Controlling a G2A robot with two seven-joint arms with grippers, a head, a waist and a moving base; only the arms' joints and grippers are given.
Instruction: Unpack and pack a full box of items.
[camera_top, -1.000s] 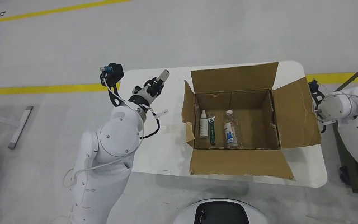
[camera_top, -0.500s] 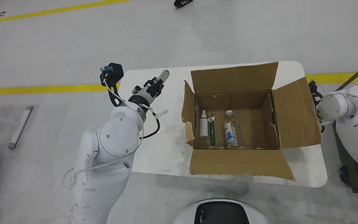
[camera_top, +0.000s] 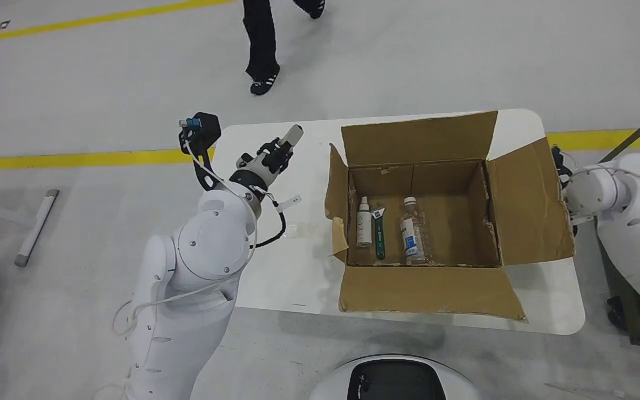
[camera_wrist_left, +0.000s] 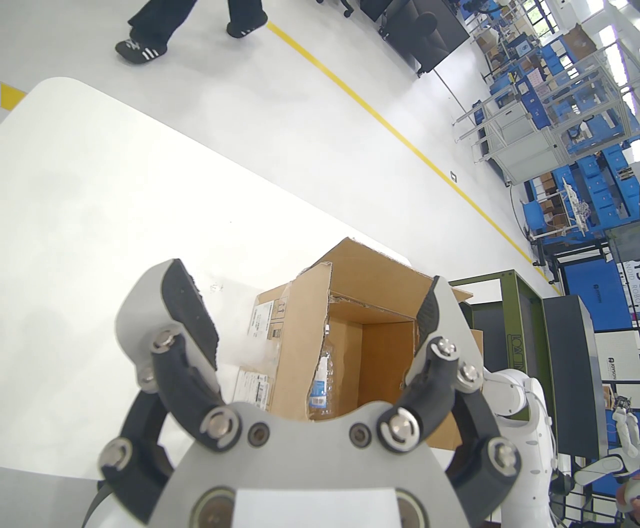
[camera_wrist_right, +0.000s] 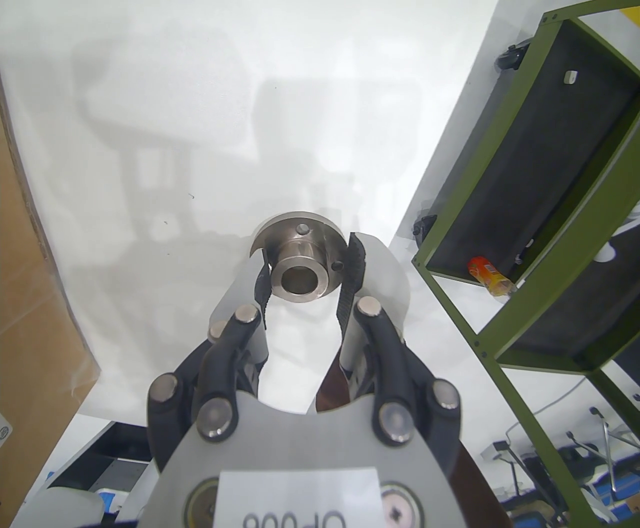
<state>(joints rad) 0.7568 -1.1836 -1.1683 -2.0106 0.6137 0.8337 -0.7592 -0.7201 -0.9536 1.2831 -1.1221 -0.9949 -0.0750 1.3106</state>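
Three things lie flat in the left half of the open cardboard box (camera_top: 420, 215) on the white table (camera_top: 300, 270): a small white bottle (camera_top: 364, 222), a thin green tube (camera_top: 379, 232) and a clear bottle (camera_top: 411, 231) (its label is blue and white). Just right of the box, the right gripper (camera_wrist_right: 307, 265) is closing around a shiny metal ring part (camera_wrist_right: 300, 285) on the table. Left of the box, a bit farther back, the left gripper (camera_wrist_left: 310, 290) hangs over the table, fingers wide apart, holding nothing.
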